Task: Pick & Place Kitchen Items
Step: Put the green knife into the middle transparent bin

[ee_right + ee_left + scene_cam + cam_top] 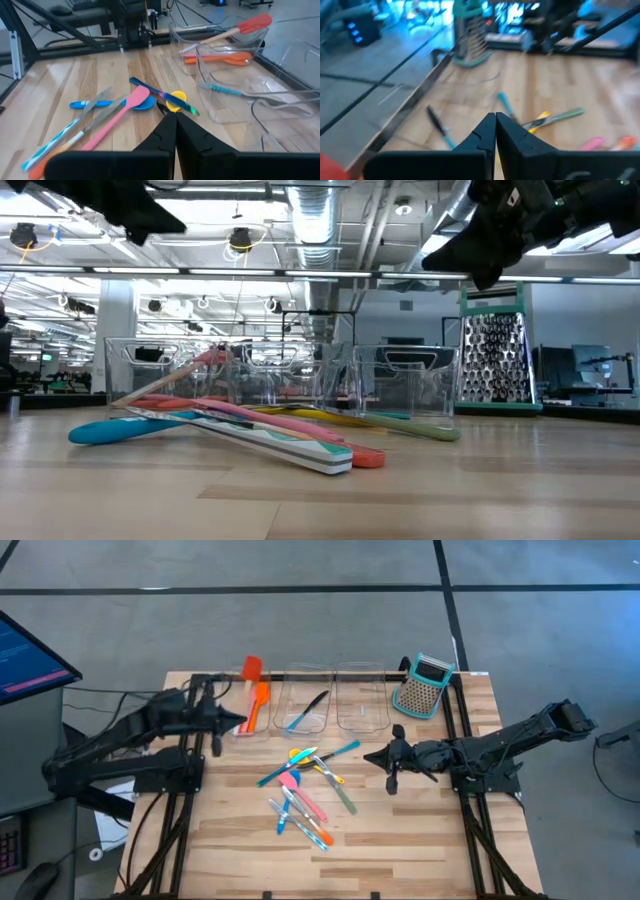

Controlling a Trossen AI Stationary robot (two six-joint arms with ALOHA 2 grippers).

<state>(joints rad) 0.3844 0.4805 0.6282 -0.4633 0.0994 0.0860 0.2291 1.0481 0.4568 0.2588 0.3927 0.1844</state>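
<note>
Both the left gripper and right gripper, fingers pressed together and empty, are flanking the utensil pile; the box grater is standing beyond it beside three clear bins.

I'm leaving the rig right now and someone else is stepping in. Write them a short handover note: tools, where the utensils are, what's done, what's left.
Left tool: shut, empty, beside the left clear plastic bin.
Right tool: shut, empty, over the table right of the pile.
Done: red spatula and one orange spatula in the left bin; a black-and-teal utensil in the middle clear bin.
Right clear bin: nothing in it.
Left: the mixed pile of slim plastic utensils at mid-table.
Teal-and-grey box grater stands at the back right.
</note>
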